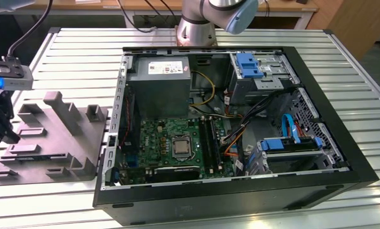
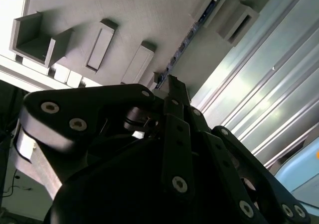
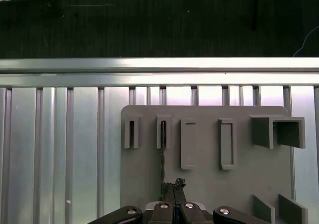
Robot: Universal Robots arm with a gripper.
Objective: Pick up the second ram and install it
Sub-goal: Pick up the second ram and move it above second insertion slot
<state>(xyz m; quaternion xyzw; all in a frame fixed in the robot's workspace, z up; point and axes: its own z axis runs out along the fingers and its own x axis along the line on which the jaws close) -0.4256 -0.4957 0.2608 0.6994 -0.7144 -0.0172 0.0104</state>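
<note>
The second ram (image 3: 163, 159) stands on edge in a narrow slot of the grey holder plate (image 3: 239, 184). In the second wrist view it is a thin dark strip (image 2: 189, 35). My gripper (image 3: 174, 186) hangs over the ram's near end, in line with the stick, its fingers pressed together. In the second wrist view the gripper (image 2: 172, 84) tips meet that end, and I cannot tell whether they touch it. In the exterior view the gripper (image 1: 2, 133) is at the far left, over the holder plate (image 1: 56, 143).
An open computer case (image 1: 330, 95) lies in the middle of the slatted metal table, with a green motherboard (image 1: 177, 138) and long black slots (image 1: 209, 138) inside. The arm's base (image 1: 196, 24) stands behind the case. The holder plate carries several raised blocks and pockets.
</note>
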